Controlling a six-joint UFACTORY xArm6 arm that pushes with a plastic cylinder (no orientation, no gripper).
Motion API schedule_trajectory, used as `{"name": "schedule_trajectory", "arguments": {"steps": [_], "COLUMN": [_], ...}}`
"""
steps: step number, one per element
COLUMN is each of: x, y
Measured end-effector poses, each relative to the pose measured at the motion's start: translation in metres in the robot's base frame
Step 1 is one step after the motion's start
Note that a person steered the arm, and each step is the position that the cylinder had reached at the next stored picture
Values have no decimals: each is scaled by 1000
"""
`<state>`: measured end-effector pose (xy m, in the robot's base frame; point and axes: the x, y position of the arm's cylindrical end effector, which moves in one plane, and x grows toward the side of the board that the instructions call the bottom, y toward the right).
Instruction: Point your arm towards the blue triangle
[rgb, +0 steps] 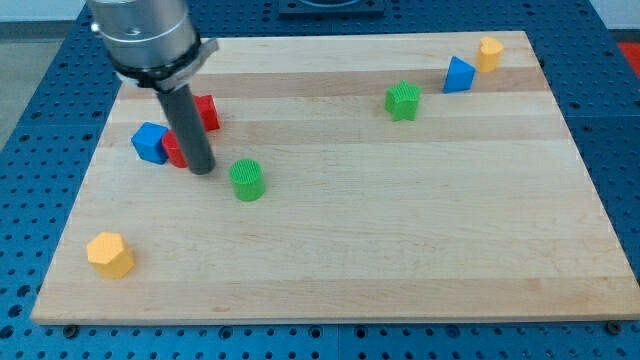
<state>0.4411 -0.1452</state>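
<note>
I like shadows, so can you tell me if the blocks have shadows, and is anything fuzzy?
Camera view: soft even light, only faint shadows under the blocks, such as the green cylinder; my tip casts little shadow; the blue triangle looks sharp; the arm's metal top is slightly blurred; no strong glare on the board.

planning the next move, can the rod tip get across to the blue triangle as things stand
Probably yes. My tip sits at the view's left; the blue triangle is far right. Only the green block stands near that line, easily skirted.
</note>
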Motion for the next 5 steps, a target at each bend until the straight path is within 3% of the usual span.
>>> {"name": "schedule_trajectory", "arguments": {"steps": [5], "x": [-56], "y": [275]}}
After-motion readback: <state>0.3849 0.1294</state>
